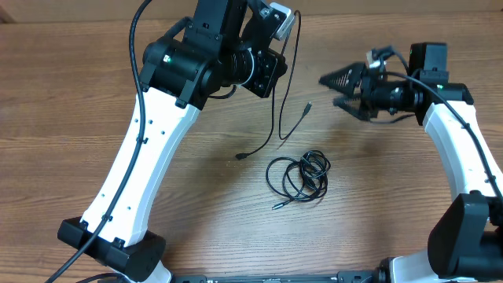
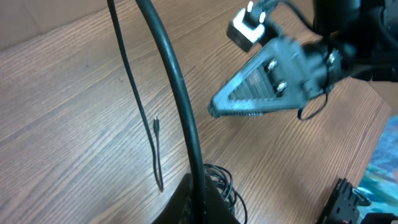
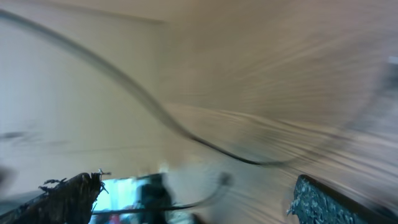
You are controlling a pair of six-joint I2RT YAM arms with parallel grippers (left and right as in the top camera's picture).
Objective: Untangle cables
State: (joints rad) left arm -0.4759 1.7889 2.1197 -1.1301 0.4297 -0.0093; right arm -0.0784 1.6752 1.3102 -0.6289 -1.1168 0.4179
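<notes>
A black cable [image 1: 282, 86] hangs from my raised left gripper [image 1: 289, 19], which is shut on it high above the table's far side. Its two loose ends trail down to the wood at the small plug [image 1: 307, 105] and the tip [image 1: 240, 157]. In the left wrist view the shut gripper [image 2: 200, 200] pinches the strand [image 2: 177, 81], and a thinner strand [image 2: 132, 74] dangles beside it. A small coil of cables [image 1: 299, 176] lies on the table below. My right gripper [image 1: 330, 89] hovers open to the right of the hanging cable, holding nothing. The right wrist view is blurred; its open gripper [image 3: 199, 199] faces a strand [image 3: 186, 134].
The wooden table [image 1: 71, 86] carries everything. The left arm's white link [image 1: 145, 161] slants from the front left up to the middle. The right arm's white link [image 1: 464, 149] runs along the right edge. A finger of the right gripper [image 2: 261, 84] shows in the left wrist view.
</notes>
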